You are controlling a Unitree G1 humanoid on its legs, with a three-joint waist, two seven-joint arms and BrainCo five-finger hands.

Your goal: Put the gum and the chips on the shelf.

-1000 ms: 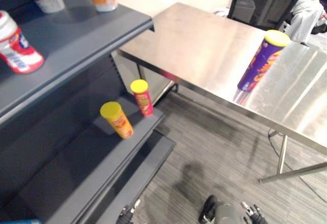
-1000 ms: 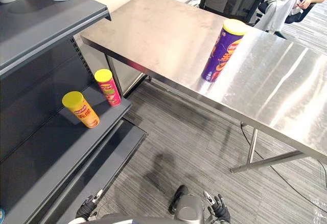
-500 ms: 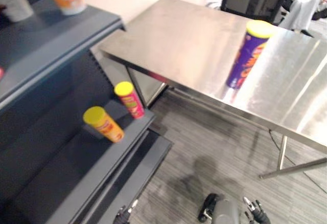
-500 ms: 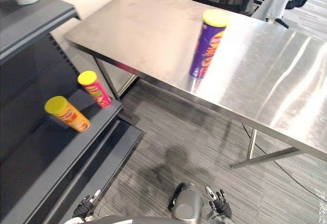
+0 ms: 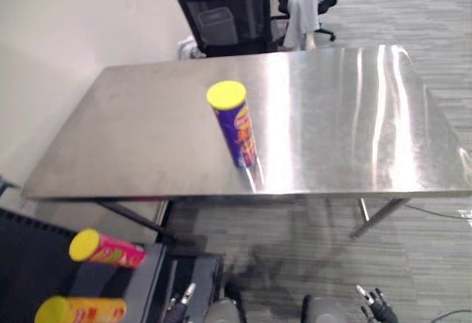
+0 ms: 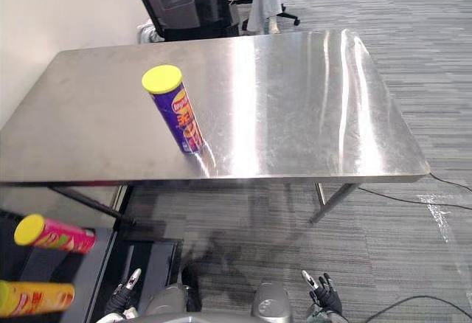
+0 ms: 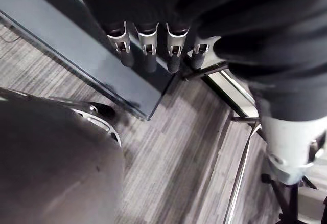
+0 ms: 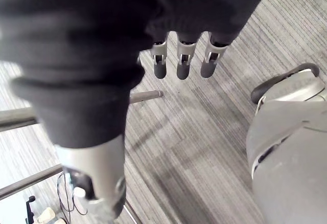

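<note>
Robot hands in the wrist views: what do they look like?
Both the left hand and the right hand look alike: a dark ribbed cover over the back and wrist, a row of silver fingers with dark rounded tips, and a thicker silver-grey thumb set apart.

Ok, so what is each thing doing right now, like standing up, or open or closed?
Purple chips can: standing on the steel table, yellow lid on.
Pink can: on the shelf, lid on.
Yellow can: on the shelf, lid on.
Left robot hand: open, empty.
Right robot hand: open, empty.
</note>
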